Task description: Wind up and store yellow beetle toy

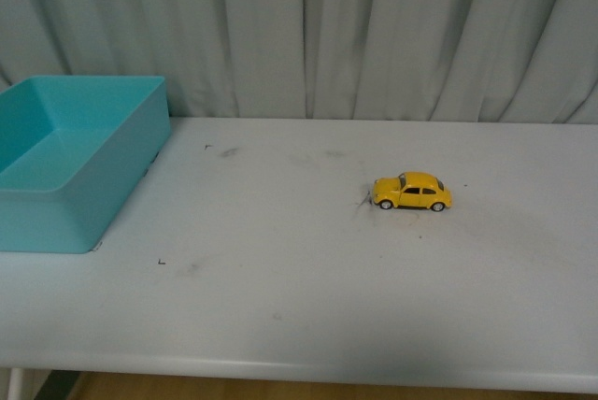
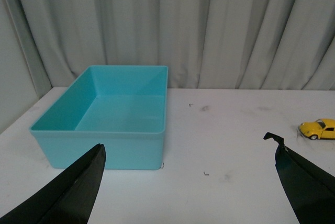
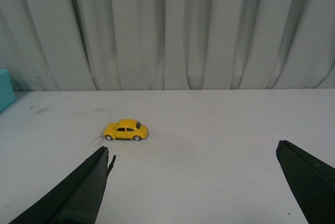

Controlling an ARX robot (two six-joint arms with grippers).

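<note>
View from the front: the toy car (image 1: 412, 192) stands on its wheels on the white surface (image 1: 308, 297), well apart from the turquoise bin (image 1: 121, 185). Neither gripper appears.

Left wrist view: the left gripper (image 2: 184, 141) is spread wide and holds nothing. The bin (image 2: 131, 148) lies just ahead of it and the toy car (image 2: 318, 129) far off to one side.

Right wrist view: the right gripper (image 3: 192, 146) is likewise spread and empty. The toy car (image 3: 126, 130) sits ahead of it, off the middle of the gap and toward one finger.

Likely hazards: an off-centre approach would let one finger touch first, and the free wheels would probably roll the car away. The glossy, rounded body may slip from a light pinch. Once wound, a car released early could run off the surface instead of reaching the bin.
</note>
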